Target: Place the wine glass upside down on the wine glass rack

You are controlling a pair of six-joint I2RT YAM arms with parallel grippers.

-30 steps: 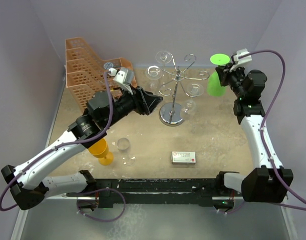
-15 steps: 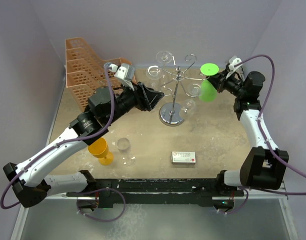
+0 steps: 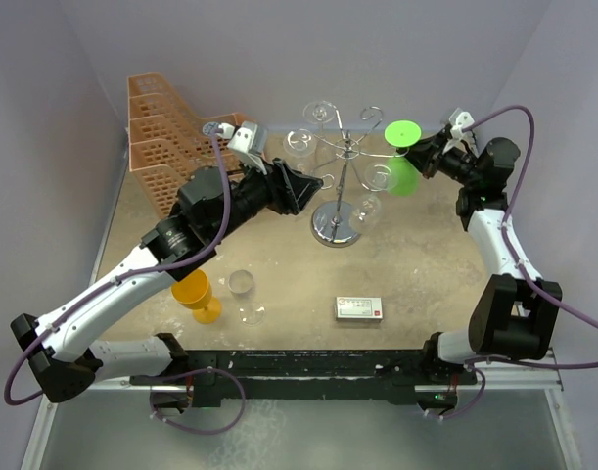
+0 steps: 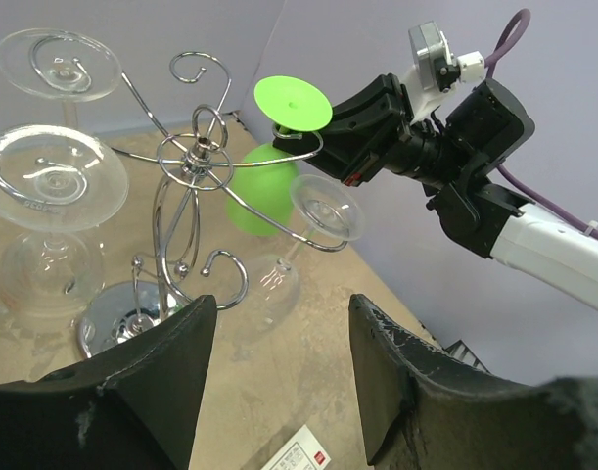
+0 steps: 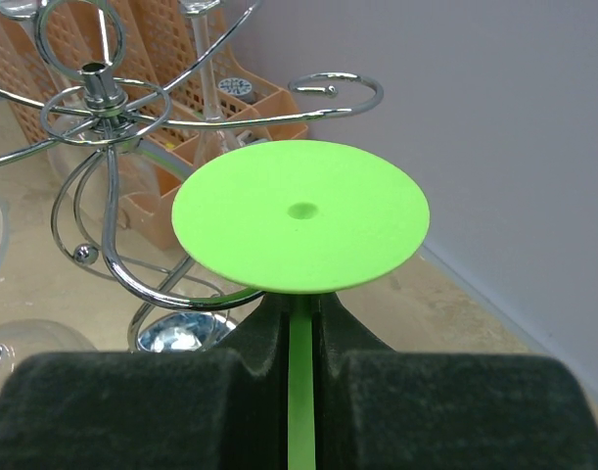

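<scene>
The green wine glass (image 3: pixel 403 131) hangs upside down, foot up, its stem (image 5: pixel 299 392) pinched in my shut right gripper (image 5: pixel 299 315). It is at the right side of the chrome wine glass rack (image 3: pixel 335 225). One curled arm (image 5: pixel 152 294) of the rack passes just under the left rim of the green foot (image 5: pixel 299 215). The left wrist view shows the green bowl (image 4: pixel 264 191) below that curl. My left gripper (image 3: pixel 313 188) hovers open to the left of the rack, holding nothing, its fingers (image 4: pixel 171 362) pointed at the rack.
Clear glasses (image 3: pixel 301 142) hang upside down on other rack arms (image 4: pixel 54 181). An orange lattice basket (image 3: pixel 171 127) stands at the back left. A yellow-orange glass (image 3: pixel 196 294), a clear glass (image 3: pixel 243 286) and a small white box (image 3: pixel 359 309) sit on the near table.
My right gripper has carried the green glass left, from clear of the rack to one of its curled arms. The left arm has shifted slightly up and right.
</scene>
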